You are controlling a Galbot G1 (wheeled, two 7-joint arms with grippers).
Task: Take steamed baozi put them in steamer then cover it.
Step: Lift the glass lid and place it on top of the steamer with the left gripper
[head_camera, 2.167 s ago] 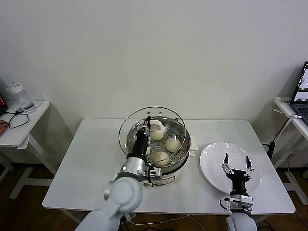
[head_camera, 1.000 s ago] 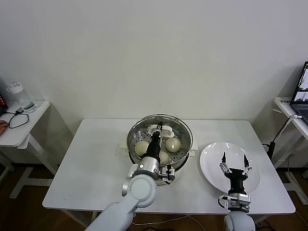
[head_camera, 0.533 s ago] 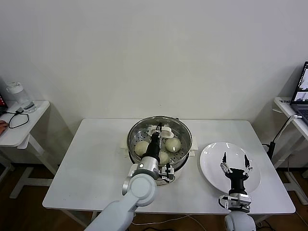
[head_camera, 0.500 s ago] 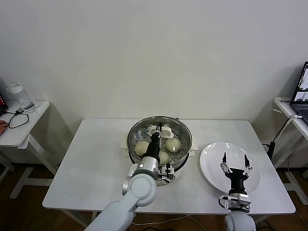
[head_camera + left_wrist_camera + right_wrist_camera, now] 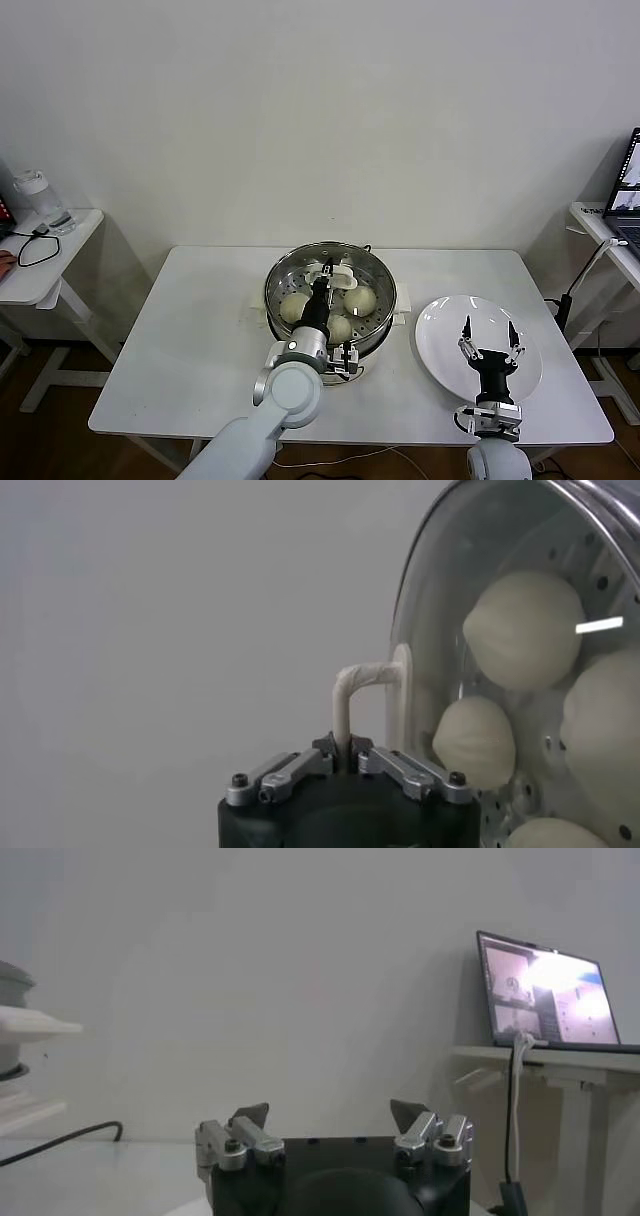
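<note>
L gripper [image 5: 325,274] is clamped tight on the cream-white handle [image 5: 362,695] of the glass lid [image 5: 333,283], right at the handle's looped bar; in the left wrist view the fingers [image 5: 300,770] meet on the bar. Lid lies flat on top of the steamer [image 5: 375,322], handle up at its centre, metal rim matching the pot's rim all round. Steamer: shiny stainless pot w/ perforated tray, on a white base, mid-table, toward the back. Through the glass, baozi [image 5: 294,306] sit on the tray: round, smooth, cream-white. Three are plain in the head view, a 4th shows in the wrist view. L arm reaches from the near table edge up over the pot.

R gripper [image 5: 490,338] has its fingers spread wide, holding nothing, over the white plate [image 5: 440,340] at the table's right side, pointing away from the robot. White table [image 5: 190,340] carries it all. Laptop [image 5: 545,1003] on a side desk further right.
</note>
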